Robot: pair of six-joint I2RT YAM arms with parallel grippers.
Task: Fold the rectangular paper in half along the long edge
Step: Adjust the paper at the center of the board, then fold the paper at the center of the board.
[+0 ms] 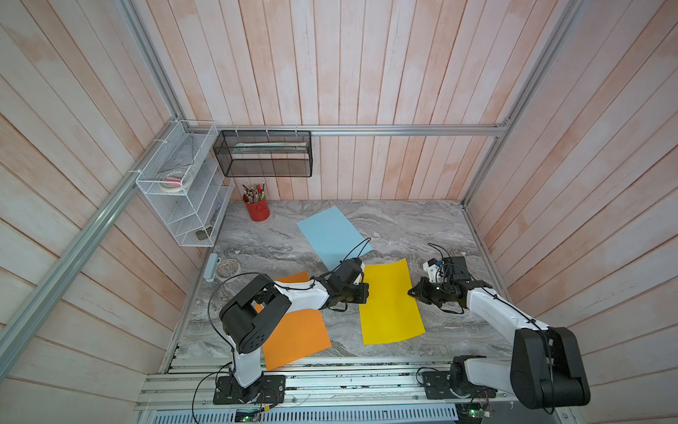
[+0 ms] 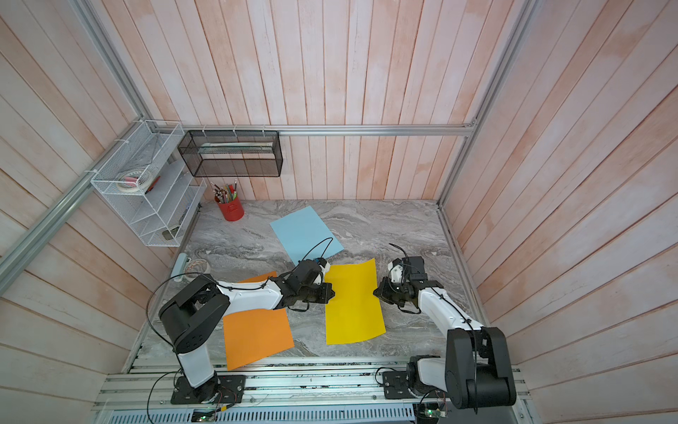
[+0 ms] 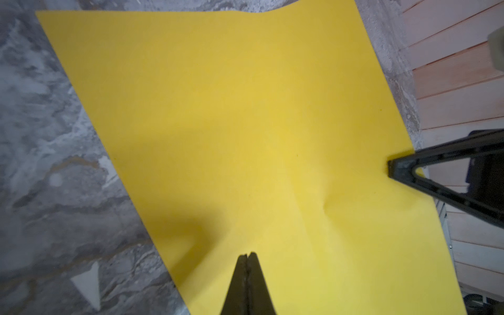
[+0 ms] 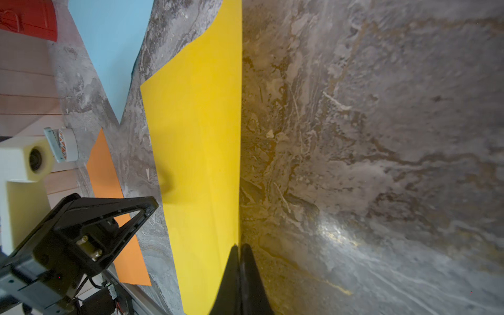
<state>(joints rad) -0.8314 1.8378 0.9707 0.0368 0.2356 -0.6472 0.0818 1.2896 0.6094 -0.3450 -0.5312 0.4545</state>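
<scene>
The rectangular yellow paper point(image 1: 389, 304) point(image 2: 352, 304) lies in the middle of the marble table, long edges running front to back. My left gripper point(image 1: 367, 292) point(image 3: 246, 255) is shut, its tip over the paper just inside the left long edge; whether it touches I cannot tell. A small wrinkle shows in the sheet ahead of it. My right gripper point(image 1: 409, 292) point(image 4: 239, 245) is shut on the right long edge of the yellow paper point(image 4: 196, 136), and that edge runs straight into the seam between its fingers, slightly raised off the table.
A blue paper point(image 1: 332, 235) lies behind the yellow sheet, and an orange paper point(image 1: 297, 336) lies partly under my left arm. A red pencil cup point(image 1: 257, 211) and a roll of tape stand at the left. A white wire rack point(image 1: 183, 183) and a black mesh basket point(image 1: 264, 154) hang on the walls.
</scene>
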